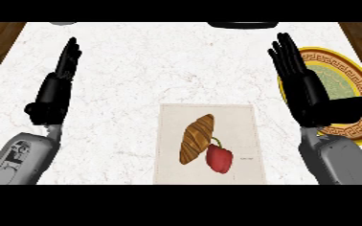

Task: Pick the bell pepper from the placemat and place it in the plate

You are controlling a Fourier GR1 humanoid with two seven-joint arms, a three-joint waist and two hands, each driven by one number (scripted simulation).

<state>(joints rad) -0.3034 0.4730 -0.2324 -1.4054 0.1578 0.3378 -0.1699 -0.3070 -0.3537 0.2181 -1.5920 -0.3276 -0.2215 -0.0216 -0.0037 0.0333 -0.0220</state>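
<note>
We see the marble counter [141, 67] first, then the placemat [209, 143] near its front edge. The plate [338, 76] lies well right, partly under our right hand [311, 96], fingers straight and empty; our left hand [53, 93] rests likewise. The bell pepper [220, 159] touches a croissant [196, 138], so a grab could catch or shove the pastry too.

Nothing readable is showing; a tiny dark mark is sitting on the placemat [209, 146], right of the bell pepper [220, 159], illegible.
</note>
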